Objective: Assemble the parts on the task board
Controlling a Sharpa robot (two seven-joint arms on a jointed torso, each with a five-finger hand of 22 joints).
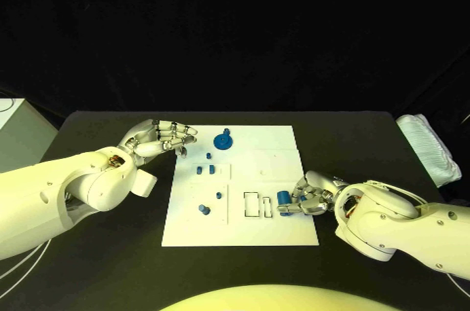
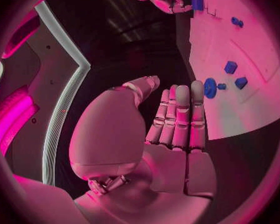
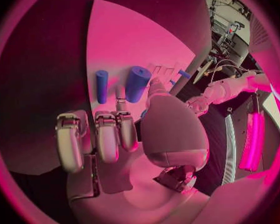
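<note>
1. Left robot hand (image 1: pixel 163 138) hovers at the far left corner of the task board (image 1: pixel 264 229), just beside its edge; its fingers are apart, a little bent, and it holds nothing. In the left wrist view the fingers (image 2: pixel 180 115) lie straight side by side, pointing toward the board (image 2: pixel 252 79).
2. On the white task board, in the middle of the black table (image 1: pixel 108 270), the blue parts lie apart: a round wheel-like part (image 1: pixel 223 142) at the far side, small pieces (image 1: pixel 206 168) nearer in the left half, and one small piece (image 1: pixel 204 208) nearest the robot.
3. Near the middle of the board there are thin rectangular outlines (image 1: pixel 257 204).
4. Right robot hand (image 1: pixel 315 197) is at the right edge of the board, on its near half, and its fingers are around a blue cylinder (image 1: pixel 284 201) just beside the outlines. In the right wrist view a thick blue cylinder (image 3: pixel 137 83) stands at the fingertips, and a thinner blue rod (image 3: pixel 101 86) lies beside it on the board.
5. A white folded cloth (image 1: pixel 431 148) lies at the far right edge of the table.
</note>
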